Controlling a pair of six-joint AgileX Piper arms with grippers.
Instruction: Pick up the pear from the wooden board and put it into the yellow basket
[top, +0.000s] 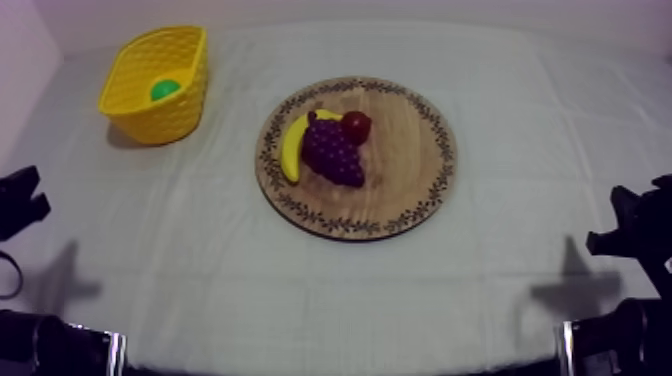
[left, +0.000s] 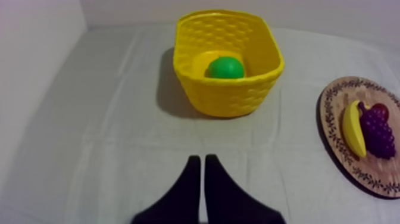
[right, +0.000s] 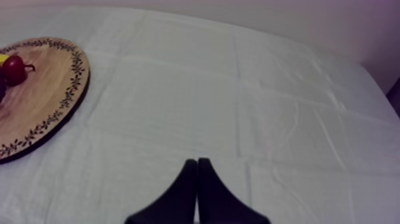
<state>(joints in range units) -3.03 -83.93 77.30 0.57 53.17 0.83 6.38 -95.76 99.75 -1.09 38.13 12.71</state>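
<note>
Left wrist view, pear (left: 226, 67) in yellow basket (left: 231, 100), right wrist view, board (right: 49, 98)

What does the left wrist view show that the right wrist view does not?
Left wrist view, not the right: the yellow basket with the green pear lying inside it, and the left tool, its fingers together as a narrow wedge, shut on nothing.

Right wrist view, not the left: the right tool, also shut on nothing, over bare cloth.

Both: the wooden board with toy fruit on it, and the grey-white cloth on the table.
</note>
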